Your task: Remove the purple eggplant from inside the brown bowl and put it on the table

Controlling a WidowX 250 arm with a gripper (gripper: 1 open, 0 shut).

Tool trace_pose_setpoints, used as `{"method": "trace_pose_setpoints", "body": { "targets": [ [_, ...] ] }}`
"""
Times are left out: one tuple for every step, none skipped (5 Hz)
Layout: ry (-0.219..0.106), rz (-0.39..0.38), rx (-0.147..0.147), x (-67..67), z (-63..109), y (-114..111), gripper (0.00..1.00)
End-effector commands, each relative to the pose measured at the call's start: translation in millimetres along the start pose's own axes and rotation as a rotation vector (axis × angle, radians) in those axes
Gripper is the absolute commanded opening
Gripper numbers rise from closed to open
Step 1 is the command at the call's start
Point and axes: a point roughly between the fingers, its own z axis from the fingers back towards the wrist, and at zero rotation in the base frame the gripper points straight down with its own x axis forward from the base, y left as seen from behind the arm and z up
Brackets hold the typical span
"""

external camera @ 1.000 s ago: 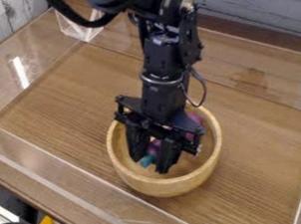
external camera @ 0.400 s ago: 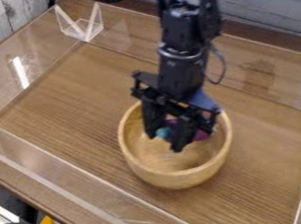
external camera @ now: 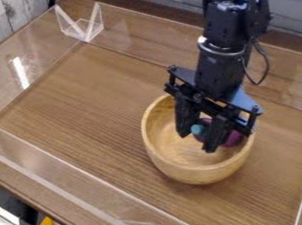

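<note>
Locate the eggplant (external camera: 220, 133) first. You see only small purple patches of it, between the fingers of the gripper (external camera: 212, 132) and to the right of the right finger, over the right part of the bowl (external camera: 164, 145). A blue-green spot shows just left of the purple; you cannot tell what it is. The eggplant's long axis cannot be read, because the fingers cover most of it.

Gripper state: the jaws stand partly closed, with the purple body between them. Treat this as a grip on the eggplant. Whether the eggplant is clear of the bowl floor or touching it is hidden from this view.

Key relation: the eggplant lies directly in the gripper, below the wrist, and inside the rim line of the bowl. The gripper points almost straight down. The bowl's right rim sits just beside the right finger.

Surroundings: the bowl rests on the table (external camera: 73, 102), toward the right and near side. Bare tabletop lies to the left and far side of the bowl. Clear walls (external camera: 28, 56) edge the table.

Judgement: 2 steps remain before placement. Raise the eggplant above the rim, then carry it over bare tabletop. Watch the right rim for finger contact, which could drag the bowl.
</note>
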Motion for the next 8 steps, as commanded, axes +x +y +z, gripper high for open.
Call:
{"method": "trace_pose_setpoints", "body": {
  "targets": [
    [-0.083,-0.002,0.002,-3.1,24.5,0.6,0.00],
    [-0.100,-0.014,0.014,-2.9,26.2,-2.5,0.00],
    [-0.113,-0.027,0.020,-3.8,28.1,-6.9,0.00],
    [-0.133,0.006,0.014,-4.0,27.1,-1.5,0.00],
    [-0.157,0.019,0.011,-4.5,34.9,-7.5,0.00],
    [-0.172,0.038,0.008,-5.6,40.0,-10.6,0.00],
    [-0.183,0.114,-0.001,-10.5,47.3,-10.1,0.00],
    [-0.179,0.201,-0.006,-17.7,49.9,-0.3,0.00]
  ]
}}
